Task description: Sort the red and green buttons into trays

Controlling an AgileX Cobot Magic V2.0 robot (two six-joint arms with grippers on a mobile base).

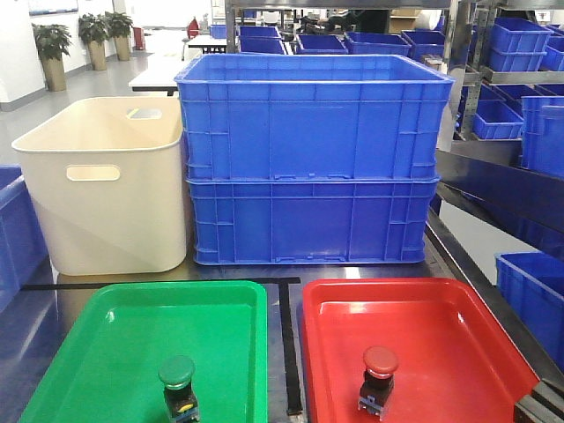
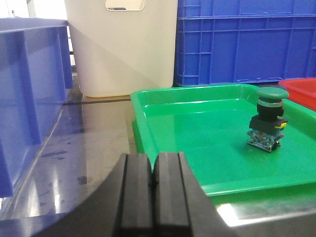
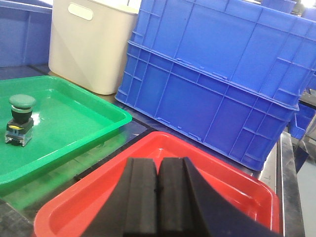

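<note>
The green button (image 1: 178, 382) stands upright in the green tray (image 1: 106, 344), near its front right. It also shows as the green button (image 2: 267, 118) and the green button (image 3: 20, 119) in the wrist views. The red button (image 1: 379, 377) stands upright in the red tray (image 1: 458, 335), near its front middle. My left gripper (image 2: 153, 160) is shut with nothing in it, over the table by the green tray's (image 2: 197, 123) left front corner. My right gripper (image 3: 159, 165) is shut and empty above the red tray (image 3: 247, 192). Only the tip of my right gripper shows in the front view.
Two stacked blue crates (image 1: 313, 159) stand behind the trays, with a cream tub (image 1: 101, 185) to their left. Another blue crate (image 2: 29, 98) sits at the far left. A black tape line (image 1: 289, 352) runs between the trays. Shelves with blue bins (image 1: 520, 79) are on the right.
</note>
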